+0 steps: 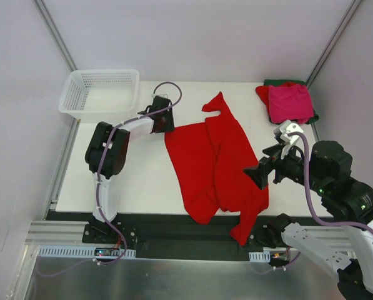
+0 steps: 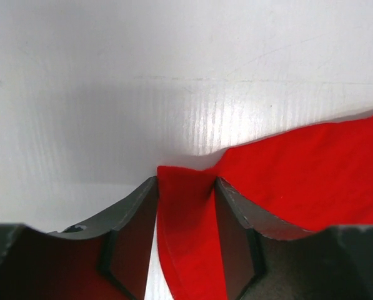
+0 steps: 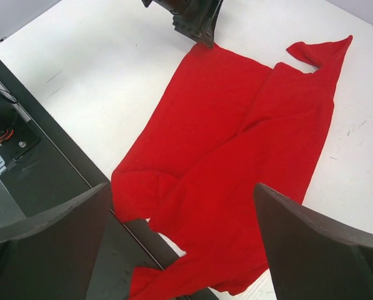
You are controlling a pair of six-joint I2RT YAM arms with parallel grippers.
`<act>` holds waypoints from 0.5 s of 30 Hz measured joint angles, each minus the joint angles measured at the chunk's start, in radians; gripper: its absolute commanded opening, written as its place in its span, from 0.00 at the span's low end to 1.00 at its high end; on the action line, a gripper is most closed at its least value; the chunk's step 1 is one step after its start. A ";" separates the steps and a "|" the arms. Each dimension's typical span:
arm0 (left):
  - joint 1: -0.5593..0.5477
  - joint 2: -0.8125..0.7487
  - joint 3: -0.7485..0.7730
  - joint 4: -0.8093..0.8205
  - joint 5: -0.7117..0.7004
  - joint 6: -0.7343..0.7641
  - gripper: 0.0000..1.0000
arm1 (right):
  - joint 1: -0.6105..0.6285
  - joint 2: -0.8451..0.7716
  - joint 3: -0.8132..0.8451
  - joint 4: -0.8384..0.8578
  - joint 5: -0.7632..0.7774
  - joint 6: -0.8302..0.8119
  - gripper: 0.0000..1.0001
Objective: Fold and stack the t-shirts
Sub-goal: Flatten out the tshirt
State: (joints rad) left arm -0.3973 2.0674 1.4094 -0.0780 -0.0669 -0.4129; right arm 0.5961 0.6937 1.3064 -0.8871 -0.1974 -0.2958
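Note:
A bright red t-shirt (image 1: 217,156) lies spread and partly folded over itself in the middle of the white table (image 1: 136,175). Its near sleeve hangs over the front edge. My left gripper (image 1: 167,125) is low at the shirt's far left corner. In the left wrist view that corner (image 2: 183,206) sits between the half-closed fingers (image 2: 236,212) of the gripper (image 2: 186,184), with a strip of table still showing beside the left finger. My right gripper (image 3: 181,187) hovers wide open above the shirt's near right part (image 3: 236,137), holding nothing.
A magenta-pink folded shirt (image 1: 290,103) lies on top of a red one and a dark green one (image 1: 277,82) at the back right corner. A white mesh basket (image 1: 99,90) stands at the back left. The black rail (image 1: 174,228) runs along the table's near edge.

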 measured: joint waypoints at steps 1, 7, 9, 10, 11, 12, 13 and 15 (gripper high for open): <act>0.000 0.003 0.003 0.006 0.007 -0.004 0.33 | 0.000 -0.001 0.000 0.000 0.003 -0.001 0.98; 0.000 0.016 0.004 0.031 0.053 -0.038 0.11 | 0.000 -0.008 0.000 -0.013 0.025 -0.004 0.98; 0.000 0.017 -0.001 0.042 0.066 -0.045 0.09 | 0.000 -0.011 0.000 -0.018 0.033 -0.005 0.98; 0.000 0.017 -0.006 0.049 0.069 -0.047 0.08 | 0.000 -0.013 0.000 -0.019 0.037 -0.006 0.98; 0.000 0.016 -0.010 0.055 0.071 -0.049 0.08 | 0.000 -0.013 0.000 -0.020 0.040 -0.006 0.99; 0.000 0.014 -0.019 0.068 0.077 -0.050 0.07 | 0.000 -0.014 0.000 -0.021 0.045 -0.007 0.99; 0.000 0.007 -0.032 0.079 0.085 -0.052 0.07 | 0.000 -0.014 0.000 -0.022 0.054 -0.007 1.00; 0.000 -0.018 -0.073 0.095 0.101 -0.056 0.07 | 0.000 -0.013 -0.003 -0.021 0.073 -0.006 1.00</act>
State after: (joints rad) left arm -0.3977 2.0491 1.3361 0.0166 0.0345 -0.4686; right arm 0.5961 0.6811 1.3037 -0.9081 -0.1246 -0.3023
